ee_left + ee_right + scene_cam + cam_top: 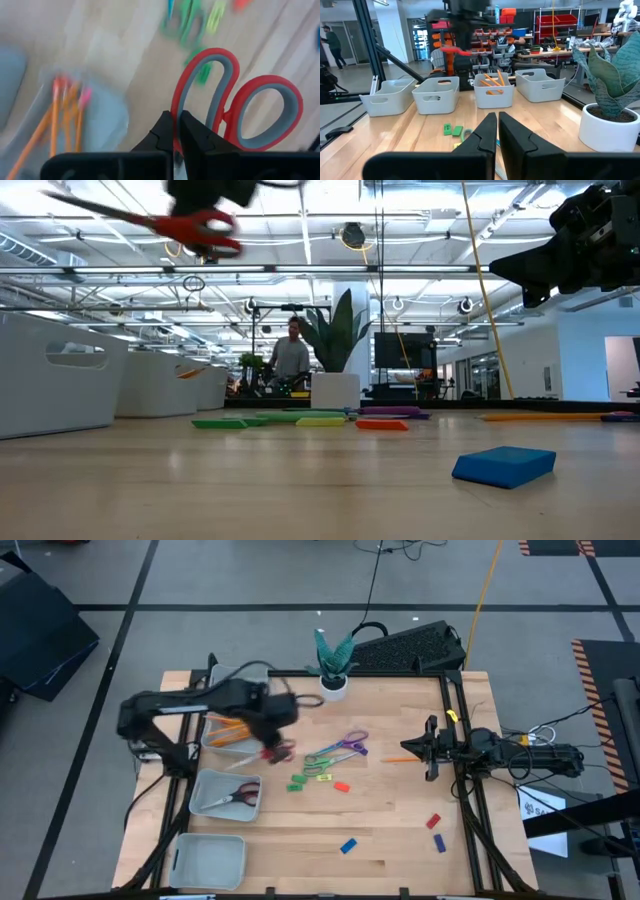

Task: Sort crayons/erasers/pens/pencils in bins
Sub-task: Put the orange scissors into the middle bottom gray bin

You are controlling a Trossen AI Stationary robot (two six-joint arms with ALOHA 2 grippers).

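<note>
My left gripper (pixel 268 740) hangs over the table's left half, beside the bins, shut on a pair of red-handled scissors (pixel 260 115) held high above the table (pixel 195 225). Below it, a pale bin (pixel 212 738) holds several orange pencils (pixel 65 120). Green (pixel 295 783), red (pixel 342 786) and blue (pixel 347 846) erasers lie flat on the wood, and two more (pixel 436 832) lie near the right side. One orange pencil (pixel 400 759) lies just left of my right gripper (pixel 430 750), which is shut and holds nothing (pixel 497 122). No pens or crayons show clearly. My left gripper pinches the rim of one red handle loop (pixel 176 107) between its two fingers, which come from above, pointing down. The scissors are lifted clear of the table and lie about level, with the blades (pixel 90 208) sticking out sideways from the hold.
Green and purple scissors (pixel 338 750) lie mid-table. A second bin (pixel 205 802) holds another pair of scissors, a third (pixel 210 860) stands nearest the front, and a fourth (pixel 235 675) is at the back left. A white plant pot (pixel 334 685) stands at the far edge.
</note>
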